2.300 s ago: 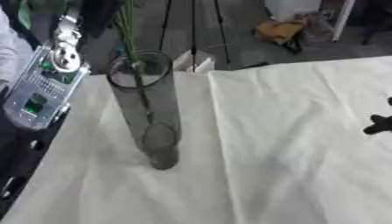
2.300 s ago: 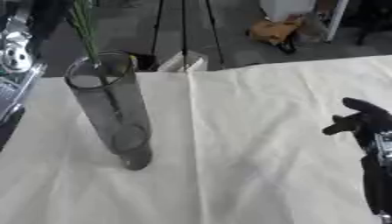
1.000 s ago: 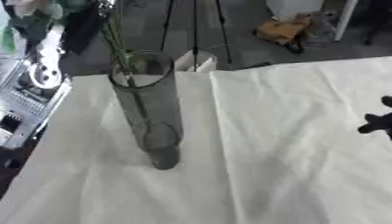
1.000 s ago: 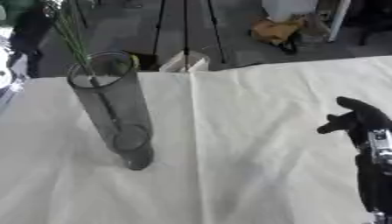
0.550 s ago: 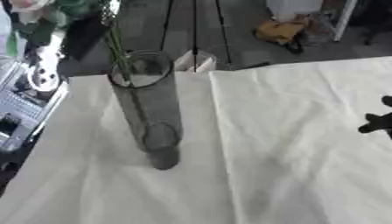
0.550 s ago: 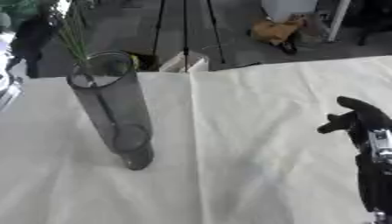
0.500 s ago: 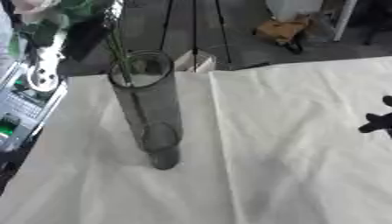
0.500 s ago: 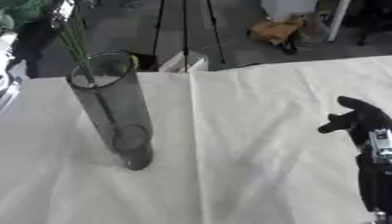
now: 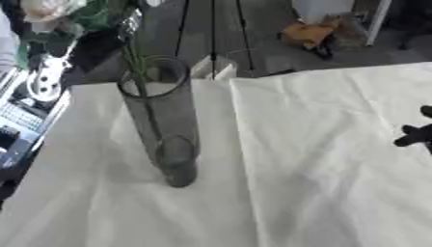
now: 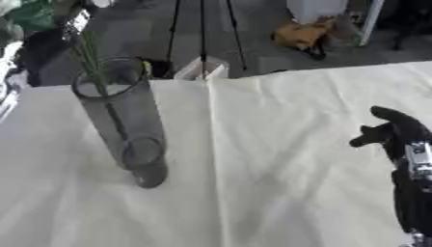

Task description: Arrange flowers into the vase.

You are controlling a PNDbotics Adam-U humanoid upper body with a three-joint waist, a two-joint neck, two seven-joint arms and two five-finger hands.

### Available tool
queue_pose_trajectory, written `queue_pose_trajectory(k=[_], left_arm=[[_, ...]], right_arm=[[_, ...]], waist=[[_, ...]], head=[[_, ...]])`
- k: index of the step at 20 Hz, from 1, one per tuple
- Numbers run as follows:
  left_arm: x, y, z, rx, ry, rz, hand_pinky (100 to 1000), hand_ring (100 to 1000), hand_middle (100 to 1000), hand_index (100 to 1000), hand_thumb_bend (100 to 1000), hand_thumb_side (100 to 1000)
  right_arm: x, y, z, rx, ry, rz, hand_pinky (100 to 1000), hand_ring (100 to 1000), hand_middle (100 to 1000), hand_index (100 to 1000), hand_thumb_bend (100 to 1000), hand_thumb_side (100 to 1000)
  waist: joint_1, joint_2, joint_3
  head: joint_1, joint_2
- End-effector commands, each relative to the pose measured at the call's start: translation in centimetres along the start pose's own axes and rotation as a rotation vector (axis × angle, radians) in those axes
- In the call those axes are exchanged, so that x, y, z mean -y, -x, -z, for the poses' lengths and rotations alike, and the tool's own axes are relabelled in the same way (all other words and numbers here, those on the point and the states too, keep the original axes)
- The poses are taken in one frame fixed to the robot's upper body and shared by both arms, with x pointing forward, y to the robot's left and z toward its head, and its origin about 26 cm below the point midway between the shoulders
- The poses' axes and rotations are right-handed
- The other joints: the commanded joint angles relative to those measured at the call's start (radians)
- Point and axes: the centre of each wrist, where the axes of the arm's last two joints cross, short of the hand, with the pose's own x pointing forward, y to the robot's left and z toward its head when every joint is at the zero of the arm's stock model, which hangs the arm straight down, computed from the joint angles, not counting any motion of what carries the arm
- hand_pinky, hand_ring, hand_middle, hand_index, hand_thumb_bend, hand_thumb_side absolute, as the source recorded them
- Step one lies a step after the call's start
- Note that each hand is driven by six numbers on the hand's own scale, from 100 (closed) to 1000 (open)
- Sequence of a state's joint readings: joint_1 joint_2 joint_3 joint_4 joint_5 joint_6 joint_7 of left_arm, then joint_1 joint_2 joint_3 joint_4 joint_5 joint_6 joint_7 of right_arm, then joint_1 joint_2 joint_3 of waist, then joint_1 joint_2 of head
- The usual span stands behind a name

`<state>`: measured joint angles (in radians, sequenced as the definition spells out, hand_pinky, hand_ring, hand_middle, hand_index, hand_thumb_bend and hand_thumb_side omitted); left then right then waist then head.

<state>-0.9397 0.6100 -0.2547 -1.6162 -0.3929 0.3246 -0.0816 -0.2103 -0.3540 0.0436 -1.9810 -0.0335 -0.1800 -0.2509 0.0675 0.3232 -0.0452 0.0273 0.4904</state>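
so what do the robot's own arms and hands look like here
The right robot hand is black with rounded fingers, and below it the forearm carries a silver block at the wrist, then black again. At the left edge, the left arm shows silver and white metal parts with a round ring, plus dark panels.

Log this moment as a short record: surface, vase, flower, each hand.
surface: table under a white cloth
vase: tall clear glass cylinder, upright on the cloth, left of centre
flower: green stem down inside the vase, pale bloom above the rim at upper left
left hand: silver fingers visible by the flower stem
right hand: black, idle at right edge, holds nothing, fingers relaxed
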Motion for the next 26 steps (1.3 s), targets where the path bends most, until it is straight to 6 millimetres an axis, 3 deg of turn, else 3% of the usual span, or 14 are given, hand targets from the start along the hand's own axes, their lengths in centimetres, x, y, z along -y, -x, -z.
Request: queue_pose_trajectory(k=[1, 10, 16, 26], left_arm=[[-1.9, -0.1, -0.3, 0.01, -0.032, 0.046, 622, 742, 762, 933, 100, 1000], [-2.3, 0.3, -1.2, 0.003, 0.007, 0.108, 671, 771, 791, 973, 100, 1000], [-2.8, 0.5, -1.4, 0.016, 0.13, 0.184, 770, 829, 845, 1000, 100, 1000], [-3.1, 0.0, -1.1, 0.072, 0.144, 0.153, 782, 837, 859, 1000, 100, 1000]], right_arm=[[0.2, -0.6, 0.3, 0.023, -0.001, -0.005, 808, 532, 468, 787, 100, 941], [0.2, -0.6, 0.3, 0.025, -0.003, -0.007, 808, 529, 468, 787, 100, 943], [0.2, -0.6, 0.3, 0.024, -0.004, -0.007, 809, 528, 468, 788, 100, 944], [0.2, -0.6, 0.3, 0.022, -0.005, -0.008, 810, 525, 467, 788, 100, 944]], waist=[[-0.003, -0.03, 0.004], [-0.005, -0.028, 0.008], [-0.005, -0.029, 0.008], [-0.003, -0.029, 0.002]], head=[[-0.004, -0.01], [-0.006, -0.012], [-0.006, -0.013], [-0.003, -0.017]])
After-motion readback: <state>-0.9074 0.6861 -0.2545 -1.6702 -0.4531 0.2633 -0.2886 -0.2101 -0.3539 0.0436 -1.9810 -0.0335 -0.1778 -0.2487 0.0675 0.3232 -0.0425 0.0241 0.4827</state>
